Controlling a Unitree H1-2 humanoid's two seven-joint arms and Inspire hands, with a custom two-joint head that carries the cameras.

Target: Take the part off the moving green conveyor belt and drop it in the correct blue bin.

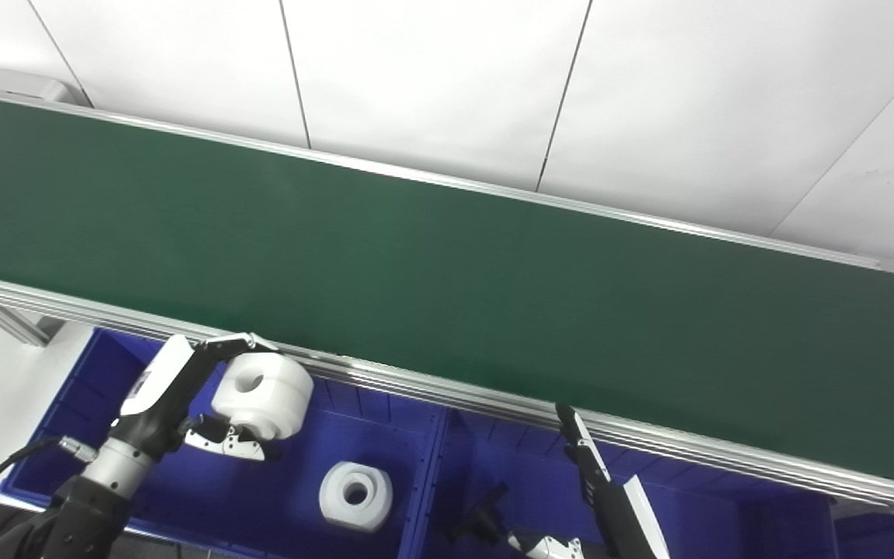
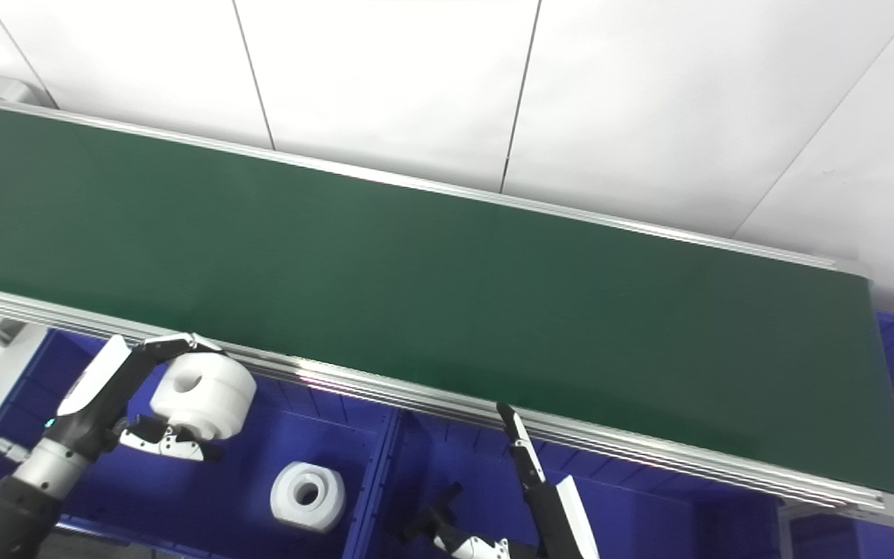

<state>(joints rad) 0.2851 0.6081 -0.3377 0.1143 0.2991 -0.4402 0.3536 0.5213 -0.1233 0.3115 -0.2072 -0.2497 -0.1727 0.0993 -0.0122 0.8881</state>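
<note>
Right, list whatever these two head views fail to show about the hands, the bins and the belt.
- Right hand: wrist and part of the palm cut off by the bottom edge in both views.
- Left bin: near wall and floor partly hidden by the left hand and the white part it holds.
- Right bin: contents cut off below.
- Belt: left end runs past the picture's edge.

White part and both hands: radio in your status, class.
Left hand shut on white part, over left blue bin. Right hand open, idle. Path clear.
</note>
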